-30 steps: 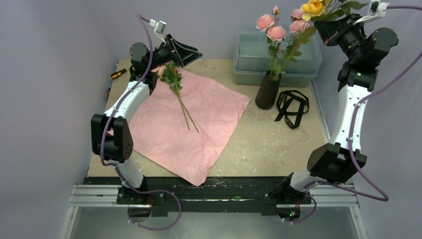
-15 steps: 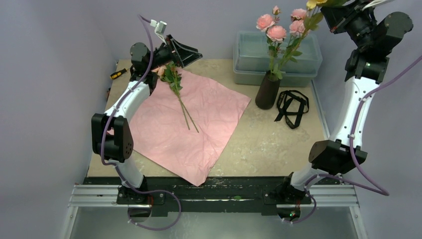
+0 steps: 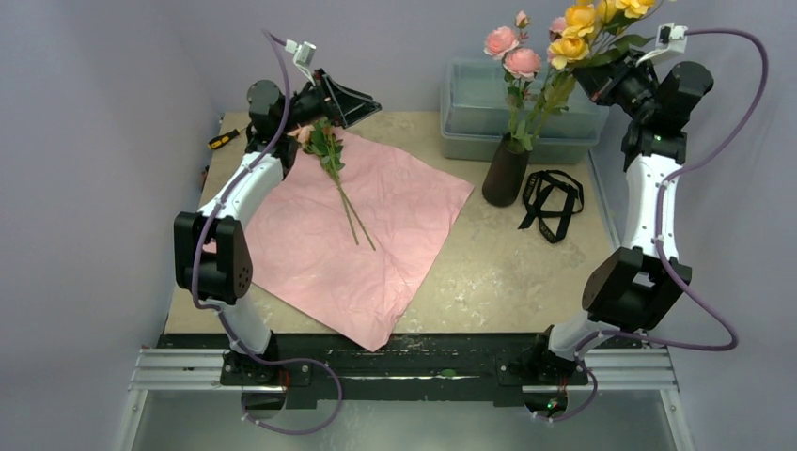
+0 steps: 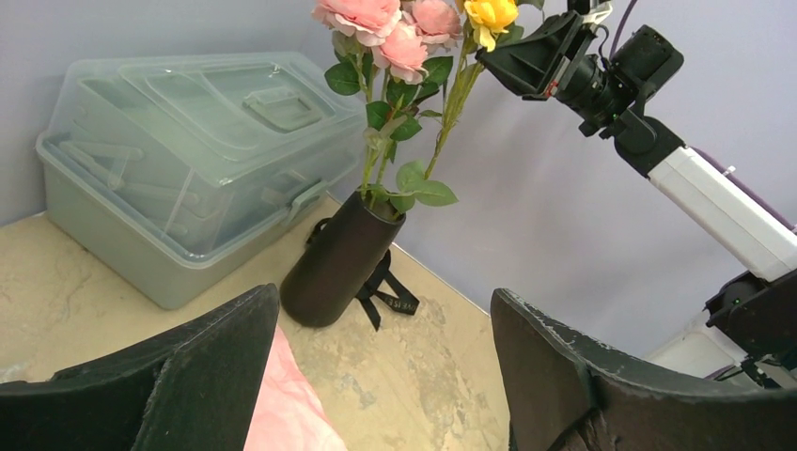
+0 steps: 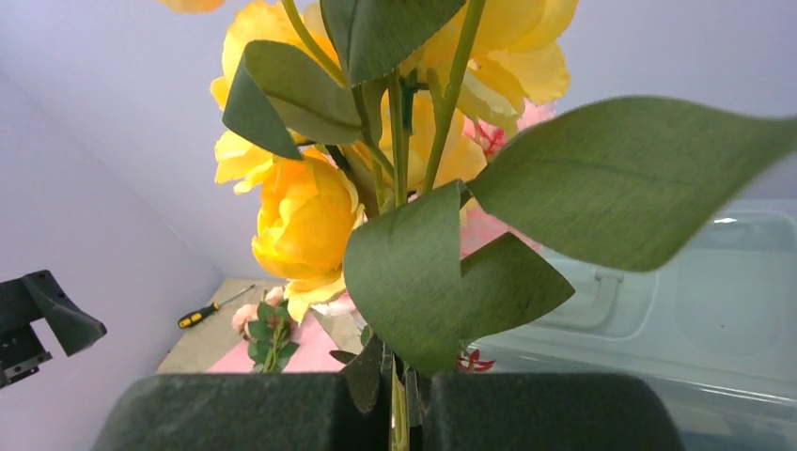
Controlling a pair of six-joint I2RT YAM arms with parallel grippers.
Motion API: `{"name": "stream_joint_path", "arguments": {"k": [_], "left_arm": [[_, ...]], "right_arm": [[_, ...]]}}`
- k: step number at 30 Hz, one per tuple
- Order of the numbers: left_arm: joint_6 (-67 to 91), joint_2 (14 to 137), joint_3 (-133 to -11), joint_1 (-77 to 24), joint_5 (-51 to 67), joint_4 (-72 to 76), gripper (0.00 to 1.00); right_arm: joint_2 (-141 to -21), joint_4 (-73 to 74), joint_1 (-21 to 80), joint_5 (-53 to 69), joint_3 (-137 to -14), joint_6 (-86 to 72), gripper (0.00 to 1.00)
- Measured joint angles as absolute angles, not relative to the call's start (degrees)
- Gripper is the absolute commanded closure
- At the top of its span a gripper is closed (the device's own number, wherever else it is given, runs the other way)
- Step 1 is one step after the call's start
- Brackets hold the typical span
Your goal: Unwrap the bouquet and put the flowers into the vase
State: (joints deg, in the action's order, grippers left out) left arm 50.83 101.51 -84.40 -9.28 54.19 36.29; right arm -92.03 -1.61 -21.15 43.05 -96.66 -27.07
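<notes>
The dark brown-black cylindrical vase (image 3: 506, 174) stands upright on the bench (image 3: 489, 282), toward its far right, just in front of the translucent grey-green lidded plastic box (image 3: 475, 103). Peach-pink rose-like flowers (image 3: 512, 52) on green stems stand in the vase and rise well above its mouth.

A stem of yellow flowers with broad green leaves (image 3: 575, 28) leans from the vase mouth up and to the right. The right jaws are closed on this stem just below the blooms, high above the bench. In the right wrist view the stem passes up through the narrow slit between the two closed pads. The lower end of the stem reaches the vase mouth; it appears to sit inside the rim, but the views do not settle this.

The sheet of pale pink wrapping paper (image 3: 357, 235) lies open and flat across the left and centre of the bench. Two more long-stemmed flowers with green leaves (image 3: 336, 174) lie on its far part, stems pointing toward the near edge. The left jaws stand wide open and hold nothing, raised above the leafy ends of these stems.

The black ribbon (image 3: 553, 202) lies loose on the bench to the right of the vase. A small yellow-and-black screwdriver (image 3: 222, 140) lies at the far left corner.
</notes>
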Motion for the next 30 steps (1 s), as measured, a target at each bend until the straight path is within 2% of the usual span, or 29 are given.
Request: {"name": "stream_joint_path", "arguments": {"k": [12, 13, 16, 21, 25, 30], "left_arm": [[44.34, 101.67, -83.05, -8.14, 48.90, 26.92, 0.19], [43.33, 101.67, -82.89, -8.14, 47.90, 25.58, 0.19], [39.31, 101.67, -82.24, -8.14, 43.16, 20.29, 0.22], [33.78, 101.67, -81.10, -8.08, 33.91, 11.84, 0.23], [30.46, 101.67, -80.14, -7.90, 26.52, 6.94, 0.27], [27.03, 101.67, -79.90, -7.88, 17.21, 0.93, 0.34]], "right_arm": [[-91.70, -6.96, -19.75, 40.60, -86.28, -24.82, 1.00], [-91.70, -7.11, -19.66, 40.07, -85.52, -24.80, 0.97], [-91.70, -7.44, -19.46, 39.46, -83.42, -24.75, 0.85], [-90.50, -6.79, -19.40, 38.39, -80.34, -24.45, 0.39], [-88.18, -4.99, -19.42, 37.74, -79.40, -22.98, 0.23], [-82.72, -2.20, -19.44, 36.36, -78.81, -21.32, 0.12]]}}
